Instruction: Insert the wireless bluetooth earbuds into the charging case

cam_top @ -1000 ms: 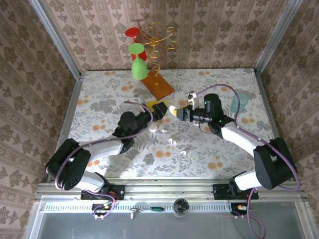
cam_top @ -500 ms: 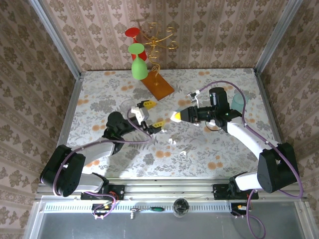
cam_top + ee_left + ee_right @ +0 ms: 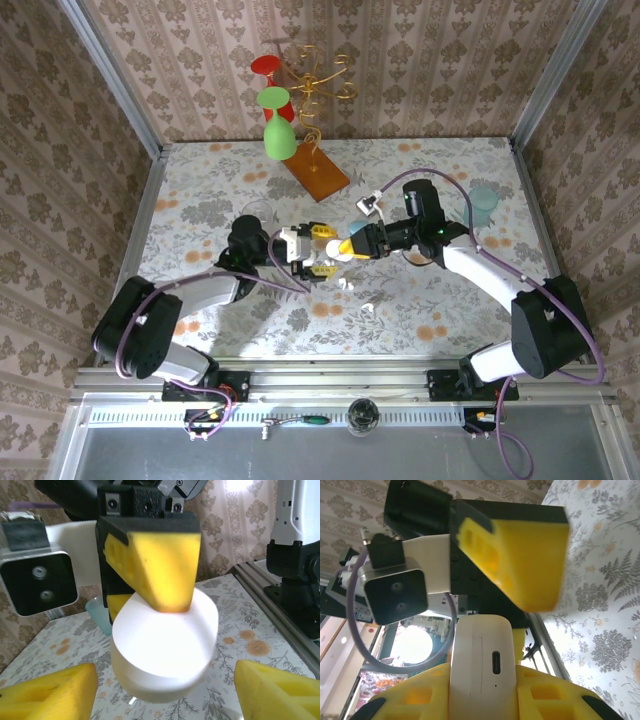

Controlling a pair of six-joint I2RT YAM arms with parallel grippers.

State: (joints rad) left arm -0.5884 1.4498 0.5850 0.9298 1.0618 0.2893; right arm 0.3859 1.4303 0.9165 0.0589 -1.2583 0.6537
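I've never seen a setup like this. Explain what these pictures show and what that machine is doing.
This is a robot with two arms bolted at the near edge of a flowered table. One picture looks down from above. The other two come from small cameras on the wrists, so they show things very close up. The right hand grips a white charging case. The left hand is open right in front of the case. Tiny white earbuds lie loose on the table nearby. Towards the back stand a rack with red and green glasses and a teal cup.
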